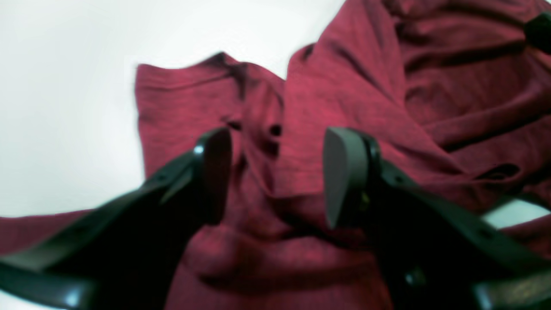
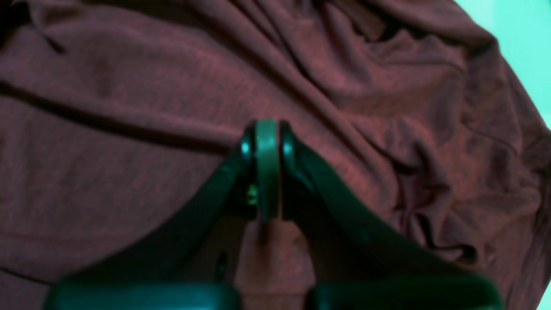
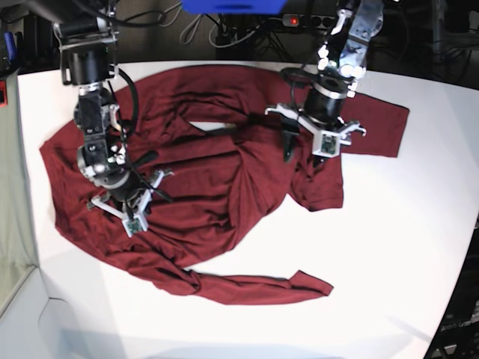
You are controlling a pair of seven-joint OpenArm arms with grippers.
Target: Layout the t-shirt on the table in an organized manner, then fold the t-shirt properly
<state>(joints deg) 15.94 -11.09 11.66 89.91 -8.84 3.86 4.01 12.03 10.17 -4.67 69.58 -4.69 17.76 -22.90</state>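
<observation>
Cloth was directly under your parted, empty left gripper [image 1: 275, 176]: the t-shirt [image 3: 217, 179] lay crumpled across the middle of the table [image 3: 389, 247], long axis left to right. Your right gripper [image 2: 267, 172], clenched, pinched a fold at its left part.

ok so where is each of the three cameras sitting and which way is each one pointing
Left wrist: rides the left arm, looking along the open left tool onto the t-shirt and the table.
Right wrist: rides the right arm, looking along the shut right tool at wrinkled cloth.
Base: high up, looking down on the whole table, the spread shirt and both arms.
Shared: the shirt shows in all three views; the base view also shows both tools.
</observation>
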